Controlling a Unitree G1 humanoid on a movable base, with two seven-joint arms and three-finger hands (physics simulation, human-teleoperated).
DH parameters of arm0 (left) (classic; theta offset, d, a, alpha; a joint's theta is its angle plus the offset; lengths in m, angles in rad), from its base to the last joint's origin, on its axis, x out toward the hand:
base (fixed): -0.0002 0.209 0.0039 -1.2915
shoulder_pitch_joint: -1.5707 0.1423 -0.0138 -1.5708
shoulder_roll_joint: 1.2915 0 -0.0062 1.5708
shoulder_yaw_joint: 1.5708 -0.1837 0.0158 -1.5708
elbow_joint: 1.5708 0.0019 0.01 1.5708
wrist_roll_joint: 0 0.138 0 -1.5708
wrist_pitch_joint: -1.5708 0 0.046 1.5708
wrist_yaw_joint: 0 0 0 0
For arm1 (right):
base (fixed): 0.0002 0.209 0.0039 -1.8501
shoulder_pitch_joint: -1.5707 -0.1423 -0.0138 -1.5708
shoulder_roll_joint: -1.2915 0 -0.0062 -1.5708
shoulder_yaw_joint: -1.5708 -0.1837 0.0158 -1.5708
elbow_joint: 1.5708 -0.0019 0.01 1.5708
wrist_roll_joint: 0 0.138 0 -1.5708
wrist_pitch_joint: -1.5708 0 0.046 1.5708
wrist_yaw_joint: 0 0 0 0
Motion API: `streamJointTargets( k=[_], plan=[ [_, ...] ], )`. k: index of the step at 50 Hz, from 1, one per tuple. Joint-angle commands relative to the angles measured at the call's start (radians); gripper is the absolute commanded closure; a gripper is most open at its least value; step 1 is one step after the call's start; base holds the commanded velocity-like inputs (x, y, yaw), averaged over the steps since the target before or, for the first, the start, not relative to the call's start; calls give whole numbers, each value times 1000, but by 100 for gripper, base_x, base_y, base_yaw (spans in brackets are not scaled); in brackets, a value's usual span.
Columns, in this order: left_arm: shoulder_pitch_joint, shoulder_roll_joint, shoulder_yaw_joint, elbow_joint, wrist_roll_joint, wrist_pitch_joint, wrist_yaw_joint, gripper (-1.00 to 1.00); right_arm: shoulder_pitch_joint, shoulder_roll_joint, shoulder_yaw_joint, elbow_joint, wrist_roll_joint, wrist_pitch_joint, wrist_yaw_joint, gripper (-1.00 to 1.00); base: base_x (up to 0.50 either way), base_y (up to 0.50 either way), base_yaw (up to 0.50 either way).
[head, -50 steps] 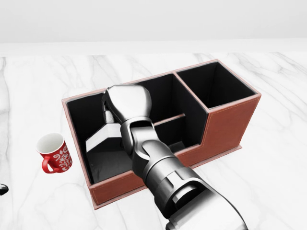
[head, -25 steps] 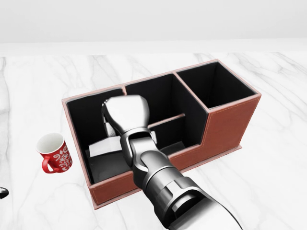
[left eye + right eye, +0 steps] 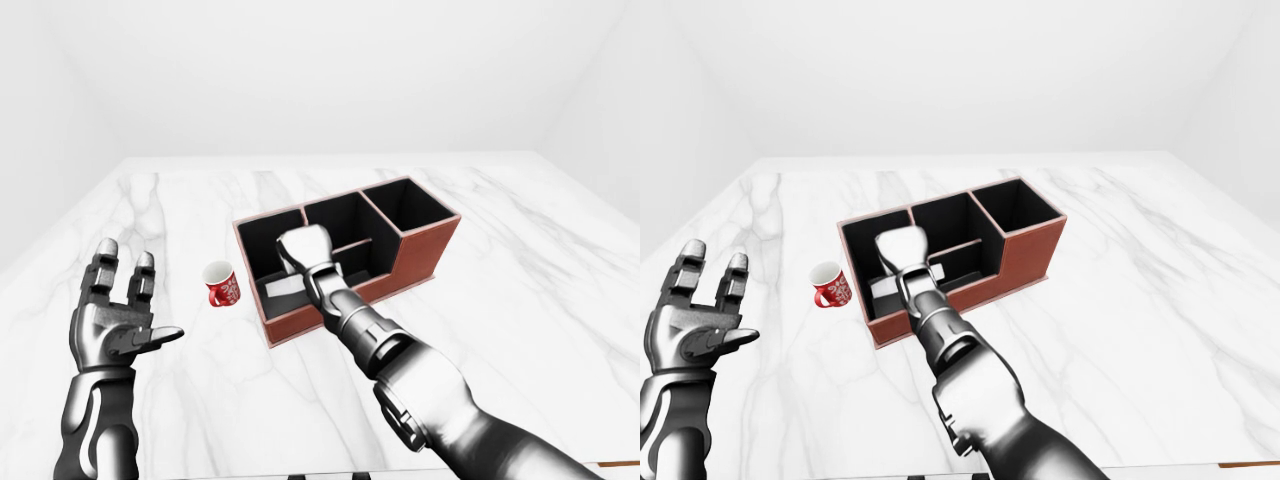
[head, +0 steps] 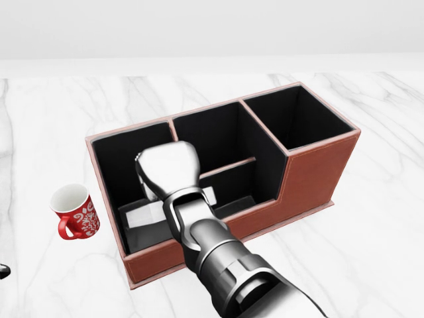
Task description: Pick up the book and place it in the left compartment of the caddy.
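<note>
The brown caddy (image 4: 311, 173) with black compartments stands on the white marble table. The book (image 4: 141, 216), pale grey, is only partly in the caddy's left compartment, partly hidden by my arm. My right hand (image 4: 169, 169) hangs over that compartment, just above the book. I see it from its back, so its fingers are hidden and I cannot tell whether they touch the book. My left hand (image 3: 118, 312) is open and empty, raised far to the left of the caddy in the left-eye view.
A red and white mug (image 4: 75, 211) stands on the table just left of the caddy. The caddy's right (image 4: 298, 116) compartment shows only black walls. The marble table (image 4: 374, 232) stretches around the caddy on all sides.
The book has gone from steeply tilted to a gentler tilt. My right hand has drawn slightly lower and to the left in the head view.
</note>
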Motion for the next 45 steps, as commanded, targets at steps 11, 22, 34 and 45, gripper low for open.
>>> streamJointTargets(
  k=[11,22,34,45],
  plan=[
    [-4,0,-5,-3,2,5,6,-100,26,1,-55,28,51,0,0,100,0,0,0],
    [5,-3,0,-4,-1,0,-3,-100,37,11,-47,29,42,0,0,100,0,0,0],
    [5,-6,-3,-4,4,-2,-3,-100,54,14,-43,31,24,0,0,100,0,0,0],
    [17,-14,-5,-13,6,-9,-9,-100,60,17,-45,31,20,0,5,-100,0,0,0]
  ],
)
